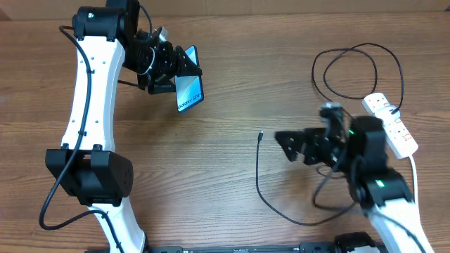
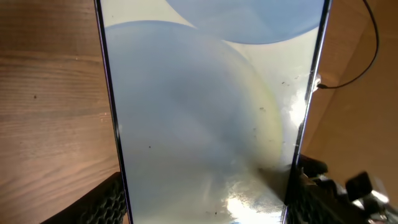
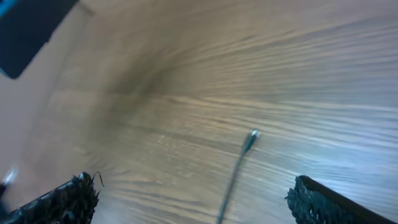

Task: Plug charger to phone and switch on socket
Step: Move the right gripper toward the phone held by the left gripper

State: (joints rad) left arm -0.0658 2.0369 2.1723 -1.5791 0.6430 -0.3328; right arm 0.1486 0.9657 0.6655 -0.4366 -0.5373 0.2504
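Charger (image 1: 256,172), a thin black cable, lay on the wooden table (image 1: 211,190), swinging in a wide curve at the near edge beside the right arm's base. From that curve it ran straight away from the robot to its small plug tip (image 1: 260,135), which rested free on the wood near the middle of the table. Just to the right of the tip, the right gripper (image 1: 283,147) pointed toward it with its fingers spread apart, holding nothing. The right wrist view showed the plug tip (image 3: 252,138) lying on the wood between and ahead of the two open fingers (image 3: 62,199), not touching either. Beyond the right gripper, at the right edge, lay the socket (image 1: 391,123), a white power strip set at an angle, with its thick white cord (image 1: 413,176) trailing back toward the robot. More loops of the cable curled on the table behind the socket. At the far left, the left gripper (image 1: 179,74) pinched the phone (image 1: 190,91) by its long edges, tilted, with the light blue screen facing up. The left wrist view was almost filled by the phone (image 2: 205,112), clamped between both fingers (image 2: 106,205)
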